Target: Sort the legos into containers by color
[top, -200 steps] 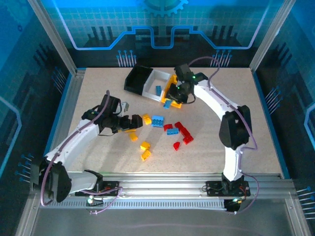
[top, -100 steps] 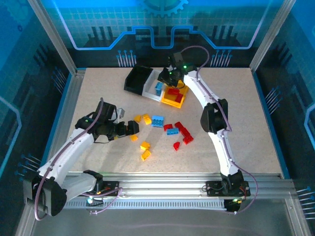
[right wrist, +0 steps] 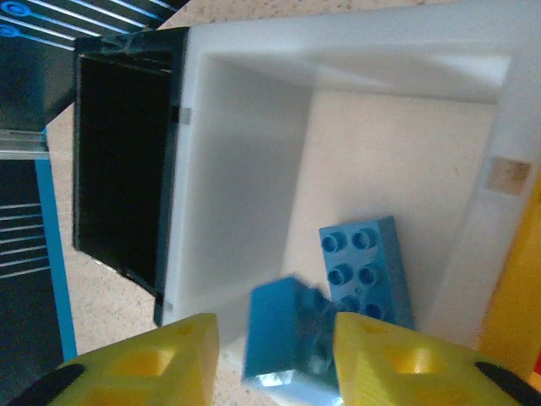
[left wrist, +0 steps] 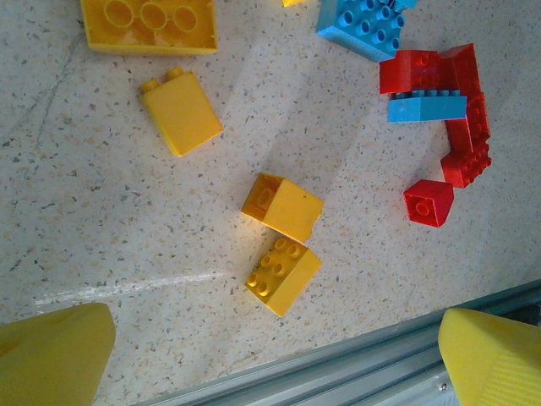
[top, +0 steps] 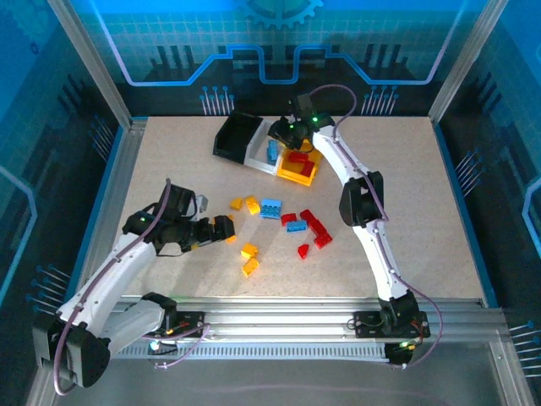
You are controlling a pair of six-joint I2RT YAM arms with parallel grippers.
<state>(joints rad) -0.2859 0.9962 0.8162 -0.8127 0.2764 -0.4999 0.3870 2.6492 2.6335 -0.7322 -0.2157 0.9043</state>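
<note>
Right gripper [right wrist: 275, 364]: we have it over the white bin [right wrist: 254, 152], yellow fingers [right wrist: 144, 368] parted wider than the light blue brick [right wrist: 287, 334] between them. That brick is blurred, and a gap shows on its left side.
White bin: middle of the row, with a second light blue brick [right wrist: 368, 266] lying flat on its floor.
Black bin [top: 235, 133]: joined to the white one on its left.
Yellow-orange bin [top: 306, 176]: right end of the row, and we spot red bricks [top: 297, 157] inside.
Left gripper [left wrist: 275, 338]: well above the table [left wrist: 101, 211], fingers spread wide with nothing held.
Yellow bricks [left wrist: 283, 275]: two touching, just beside that gripper.
Loose pile: mid-table we count two blue bricks [top: 270, 207], a red cluster [top: 314, 224], a lone red brick [top: 303, 250] and more yellow [top: 246, 204].
</note>
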